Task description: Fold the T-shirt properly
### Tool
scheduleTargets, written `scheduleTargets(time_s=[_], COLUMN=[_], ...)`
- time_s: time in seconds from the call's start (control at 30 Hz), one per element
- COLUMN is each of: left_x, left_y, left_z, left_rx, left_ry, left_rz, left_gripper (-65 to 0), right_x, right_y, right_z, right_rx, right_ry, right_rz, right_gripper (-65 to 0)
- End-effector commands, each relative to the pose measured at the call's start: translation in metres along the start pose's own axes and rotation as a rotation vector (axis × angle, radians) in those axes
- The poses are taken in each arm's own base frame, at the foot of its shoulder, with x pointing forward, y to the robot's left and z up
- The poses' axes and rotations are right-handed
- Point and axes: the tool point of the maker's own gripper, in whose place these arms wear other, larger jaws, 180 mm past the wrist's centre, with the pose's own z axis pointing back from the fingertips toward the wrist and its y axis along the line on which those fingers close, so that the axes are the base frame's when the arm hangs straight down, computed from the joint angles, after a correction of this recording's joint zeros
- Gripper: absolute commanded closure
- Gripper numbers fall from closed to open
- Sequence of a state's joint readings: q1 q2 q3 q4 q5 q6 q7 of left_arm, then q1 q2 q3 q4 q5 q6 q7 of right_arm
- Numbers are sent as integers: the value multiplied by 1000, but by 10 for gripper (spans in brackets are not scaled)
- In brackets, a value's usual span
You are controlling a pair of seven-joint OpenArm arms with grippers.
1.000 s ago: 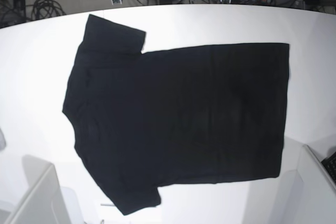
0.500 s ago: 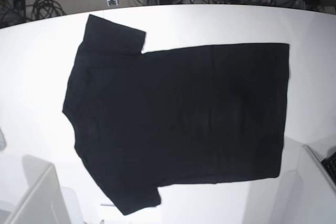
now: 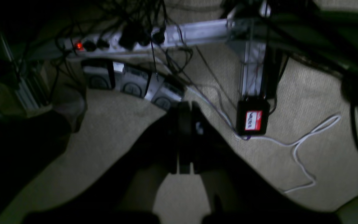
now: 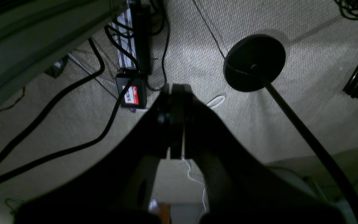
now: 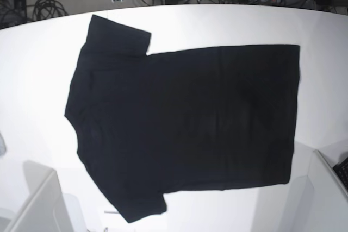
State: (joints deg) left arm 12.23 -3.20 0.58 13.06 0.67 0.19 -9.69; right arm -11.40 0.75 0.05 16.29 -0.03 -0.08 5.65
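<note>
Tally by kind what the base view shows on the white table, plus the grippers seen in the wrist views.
T-shirt, black, spread flat on the table: 1
Grippers, left gripper and right gripper, both closed, over the floor: 2
Total: 3

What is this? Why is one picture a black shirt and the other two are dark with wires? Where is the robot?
The robot has two arms, with a camera on each wrist and a third one looking down from above. The top camera sees a black T-shirt lying flat on a white table, sleeves to the left. Nothing is holding it yet. The dark pictures come from the wrist cameras. Each shows its own pincher: the left gripper and the right gripper, both shut with nothing in them. Past them you see carpet, cables and a power strip, so the arms point at the floor, away from the shirt.
</note>
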Motion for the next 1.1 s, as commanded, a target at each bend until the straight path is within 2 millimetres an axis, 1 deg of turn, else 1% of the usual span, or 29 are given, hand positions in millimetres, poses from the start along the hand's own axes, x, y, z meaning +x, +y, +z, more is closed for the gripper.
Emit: scheduleTargets(time_s=[0.0, 0.03, 0.07, 0.1, 0.13, 0.2, 0.3, 0.33, 0.4, 0.47, 0.53, 0.6, 0.63, 0.67, 0.7, 0.77, 0.83, 0.87, 0.9, 1.0, 1.07], left_x=[-7, -9, -9, -9, -9, -10, -11, -14, -14, -17, -17, -13, -12, -7, -3, 11, 22, 33, 40, 58, 69], left_y=[1, 4, 11, 12, 14, 13, 27, 30, 37, 45, 48, 55, 61, 68, 76, 91, 99, 100, 100, 87, 79], left_z=[4, 7, 11, 15, 19, 28, 42, 46, 54, 63, 72, 85, 92, 101, 109, 124, 140, 150, 159, 191, 210], left_rx=[3, 8, 17, 18, 20, 16, 31, 34, 43, 50, 50, 63, 77, 90, 103, 112, 109, 100, 90, 48, 26], left_ry=[-14, -27, -48, -65, -85, -116, -155, -159, -176, -190, -209, -242, -256, -281, -302, -353, -394, -428, -451, -521, -563], left_rz=[-6, -5, -12, -15, -21, -25, -56, -60, -65, -86, -98, -97, -77, -48, -19, 15, 15, 10, 5, -26, -31], left_gripper=[0, 0, 0, 0, 0, 0, 0, 0, 0, 0, 0, 0, 0, 0, 0, 0, 0, 0, 0, 0, 0], right_x=[-10, -13, -16, -16, -21, -26, -28, -27, -30, -28, -26, -24, -22, -20, -16, -9, 2, 8, 15, 37, 54], right_y=[-3, -2, -2, -2, -2, -1, -2, -5, -21, -38, -52, -66, -72, -76, -81, -93, -101, -105, -109, -124, -138], right_z=[3, 6, 8, 11, 14, 19, 31, 35, 44, 54, 64, 76, 82, 89, 96, 111, 124, 131, 137, 159, 177], right_rx=[-9, -9, -9, -10, -10, -10, -12, -21, -57, -95, -128, -159, -173, -186, -202, -237, -259, -271, -280, -315, -347], right_ry=[7, -5, -15, -27, -22, -15, -31, -39, -36, -45, -59, -81, -91, -104, -122, -150, -183, -196, -208, -249, -296], right_rz=[-4, -3, -4, -4, -3, -2, -3, -16, -71, -117, -148, -167, -175, -189, -207, -246, -272, -282, -286, -300, -310], right_gripper=[0, 0, 0, 0, 0, 0, 0, 0, 0, 0, 0, 0, 0, 0, 0, 0, 0, 0, 0, 0, 0])
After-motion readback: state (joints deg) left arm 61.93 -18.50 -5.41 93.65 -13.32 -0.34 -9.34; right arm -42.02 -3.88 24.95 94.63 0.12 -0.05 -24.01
